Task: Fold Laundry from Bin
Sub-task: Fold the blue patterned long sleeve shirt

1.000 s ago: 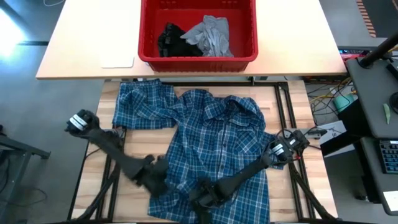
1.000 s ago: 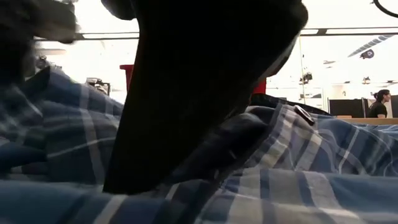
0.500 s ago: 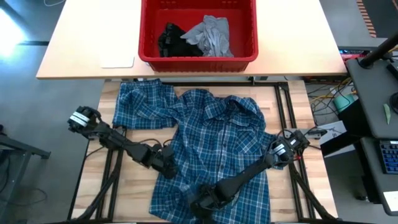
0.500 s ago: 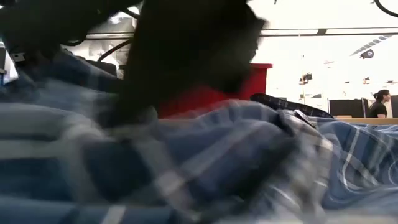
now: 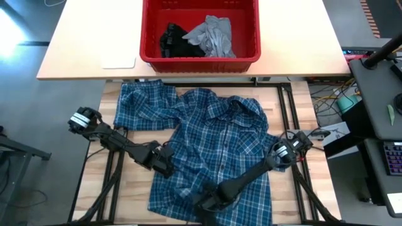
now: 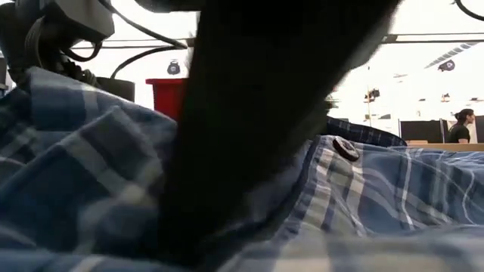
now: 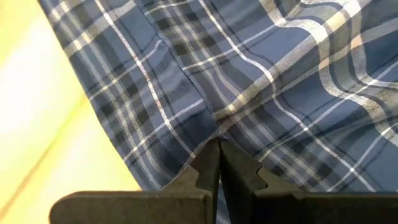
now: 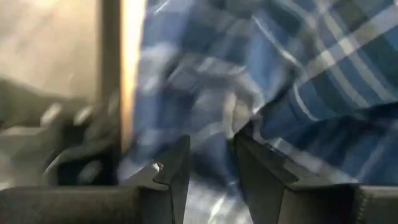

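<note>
The blue-and-white plaid shirt (image 5: 220, 138) lies spread face up on the wooden table, collar toward the red bin (image 5: 200, 61). In the bin lie a light grey T-shirt (image 5: 213, 34) and a small black garment (image 5: 171, 39). My left gripper (image 5: 166, 167) is shut at the shirt's left side edge. My right gripper (image 5: 206, 202) stands over the shirt's lower front near the hem, part open, with cloth between its fingers. In the low view a dark arm fills the middle, with plaid cloth (image 6: 378, 196) around it. My left gripper pinches a small fold of the shirt just inside its left side edge (image 7: 205, 127), coming from above and pointing steeply down. Creases run toward the fingertips (image 7: 208, 163). The cloth around them lies on the table. My right gripper has bunched plaid cloth of the shirt's lower front (image 8: 214, 134) between its two fingers, slanting down from the table's right. Several layers or one, I cannot tell. The cloth beside it (image 6: 333, 151) rises a little off the table.
The bin stands on a paler table behind, beside a white sheet (image 5: 118, 61). Black frame bars (image 5: 286, 107) cross the wooden top. Bare wood (image 5: 132, 201) shows left of the shirt. A person (image 6: 460, 125) sits far off in the room.
My left gripper, shut throughout, has gone down and toward the table's far side, from beside the shirt's lower left part to its left side edge. The shirt's lower left part now reaches a little farther left. My right gripper has hardly moved.
</note>
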You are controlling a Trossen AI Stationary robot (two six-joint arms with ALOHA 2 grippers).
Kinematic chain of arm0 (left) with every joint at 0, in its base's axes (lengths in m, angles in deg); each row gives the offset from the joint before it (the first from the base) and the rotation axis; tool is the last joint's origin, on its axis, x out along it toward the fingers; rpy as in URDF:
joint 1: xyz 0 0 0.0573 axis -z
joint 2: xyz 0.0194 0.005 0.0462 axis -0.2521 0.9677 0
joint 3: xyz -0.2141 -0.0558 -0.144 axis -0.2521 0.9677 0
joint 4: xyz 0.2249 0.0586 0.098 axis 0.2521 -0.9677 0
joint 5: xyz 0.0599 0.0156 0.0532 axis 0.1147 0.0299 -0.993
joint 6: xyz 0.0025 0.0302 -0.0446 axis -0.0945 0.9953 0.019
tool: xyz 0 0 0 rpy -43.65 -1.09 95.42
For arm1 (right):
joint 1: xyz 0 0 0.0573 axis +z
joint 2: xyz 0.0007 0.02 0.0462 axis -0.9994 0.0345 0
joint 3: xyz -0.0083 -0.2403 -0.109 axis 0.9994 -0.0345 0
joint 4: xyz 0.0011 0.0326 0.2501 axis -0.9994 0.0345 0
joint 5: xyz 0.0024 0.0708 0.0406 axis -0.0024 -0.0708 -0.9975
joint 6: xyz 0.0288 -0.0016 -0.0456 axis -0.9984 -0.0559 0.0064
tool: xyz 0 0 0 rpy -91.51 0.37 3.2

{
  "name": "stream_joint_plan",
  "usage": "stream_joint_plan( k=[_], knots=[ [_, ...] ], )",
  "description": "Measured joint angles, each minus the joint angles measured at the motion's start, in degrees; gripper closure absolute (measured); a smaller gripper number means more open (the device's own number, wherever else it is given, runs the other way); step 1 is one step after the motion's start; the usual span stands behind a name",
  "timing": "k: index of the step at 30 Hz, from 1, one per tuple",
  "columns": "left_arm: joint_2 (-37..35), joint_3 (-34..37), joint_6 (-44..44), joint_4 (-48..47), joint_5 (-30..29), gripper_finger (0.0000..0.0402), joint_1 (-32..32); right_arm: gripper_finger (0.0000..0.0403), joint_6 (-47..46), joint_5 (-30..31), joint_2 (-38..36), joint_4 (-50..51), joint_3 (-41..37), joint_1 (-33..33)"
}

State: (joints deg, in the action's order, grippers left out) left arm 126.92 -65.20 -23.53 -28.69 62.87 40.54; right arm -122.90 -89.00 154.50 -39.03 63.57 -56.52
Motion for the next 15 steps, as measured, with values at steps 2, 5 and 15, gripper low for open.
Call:
stream_joint_plan(
  k=[2, 5, 15],
  knots=[
    [-0.1, 0.0, 0.1, -0.8, -0.4, 0.0402, 0.0, 0.0284, 0.1, -2.2, -0.7, 0.9, 1.0, 0.8],
    [-0.4, 0.1, 0.3, -1.6, -0.5, 0.0402, 0.0, 0.0284, 2.3, -1.5, -2.5, 0.8, 3.3, 1.5],
    [-1.8, 0.7, -0.1, -8.3, -2.7, 0.0402, -1.2, 0.0284, 5.3, 11.7, -0.4, -3.7, 1.6, -1.4]
  ],
)
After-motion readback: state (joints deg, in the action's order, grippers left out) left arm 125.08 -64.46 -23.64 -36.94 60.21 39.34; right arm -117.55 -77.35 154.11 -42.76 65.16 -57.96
